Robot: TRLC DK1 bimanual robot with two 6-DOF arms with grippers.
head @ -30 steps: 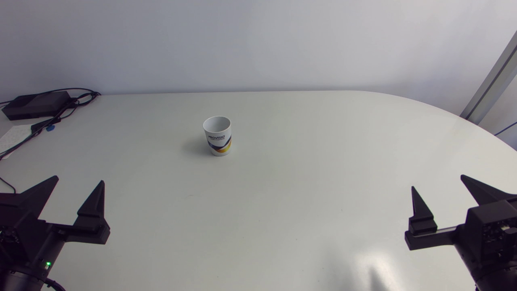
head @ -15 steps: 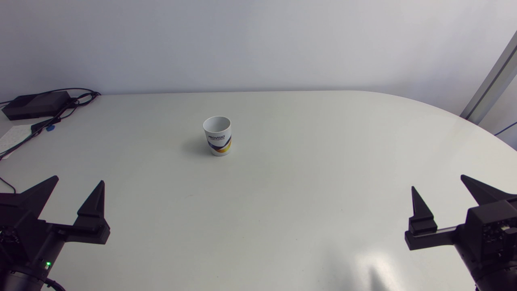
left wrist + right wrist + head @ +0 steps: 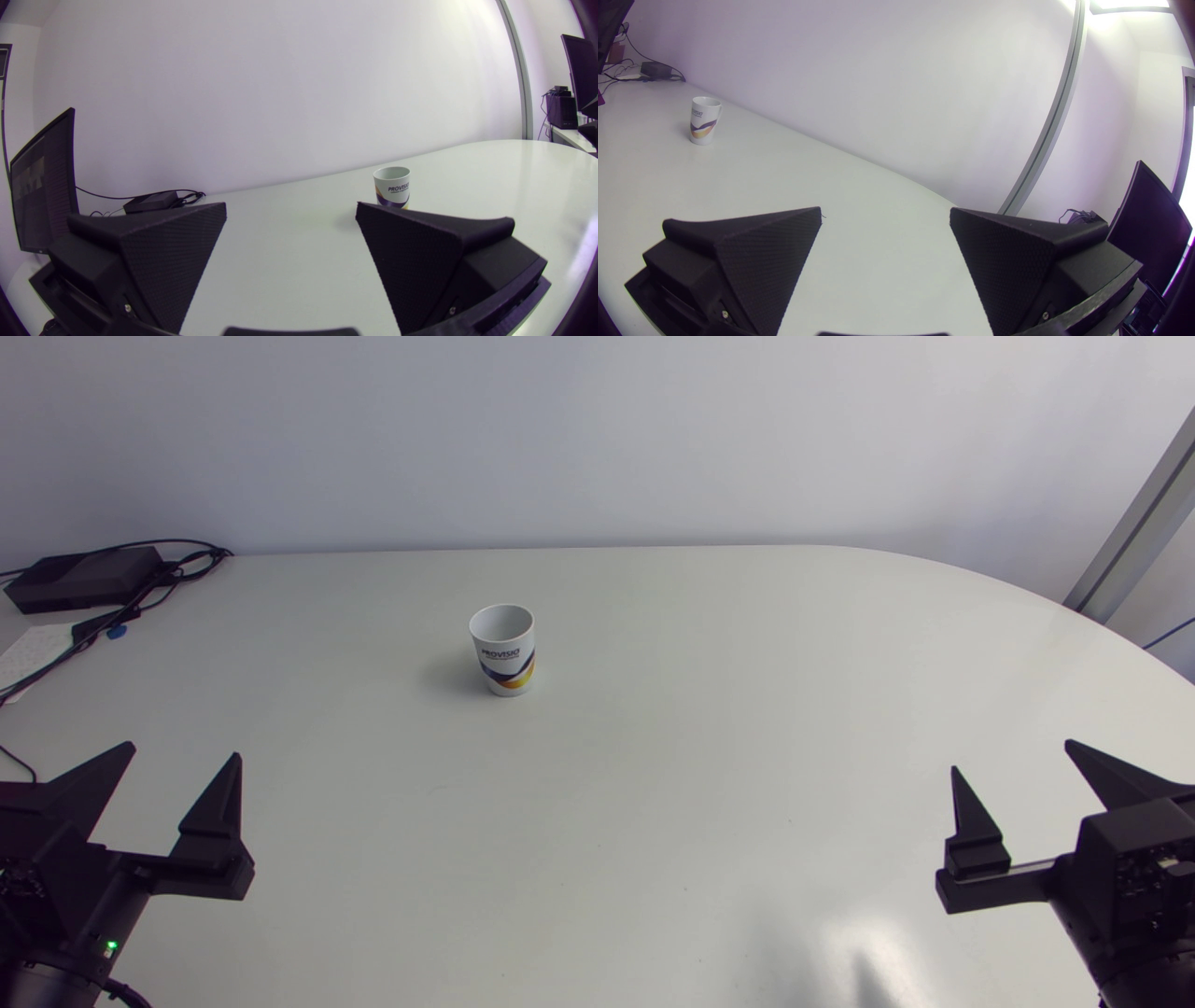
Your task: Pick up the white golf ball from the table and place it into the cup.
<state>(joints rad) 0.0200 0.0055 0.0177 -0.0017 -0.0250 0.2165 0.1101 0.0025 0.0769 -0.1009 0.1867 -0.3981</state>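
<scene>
Both of our grippers are wide open with nothing in them. In the head view our left gripper (image 3: 179,753) sits in the lower left corner of the frame and our right gripper (image 3: 1012,756) in the lower right, both well above the table (image 3: 653,784) with their fingers pointing toward the far edge. There's a tiny green light (image 3: 111,947) lit on the left arm.

The cup (image 3: 503,651) stands upright a bit left of centre, in the upper middle of the frame and well apart from both grippers. It's white with a dark and orange swoosh, mouth up, and it throws a soft shadow to its left. From the left wrist it shows just past our right-hand finger. From the right wrist it's far off, beyond our left-hand finger.

The tabletop is plain off-white with a rounded far right corner and a bright glare patch (image 3: 859,943) at the lower right. In the upper left corner there's a black box (image 3: 84,577) with cables (image 3: 177,565) trailing off it, and a sheet of paper (image 3: 28,649) beside them.
</scene>
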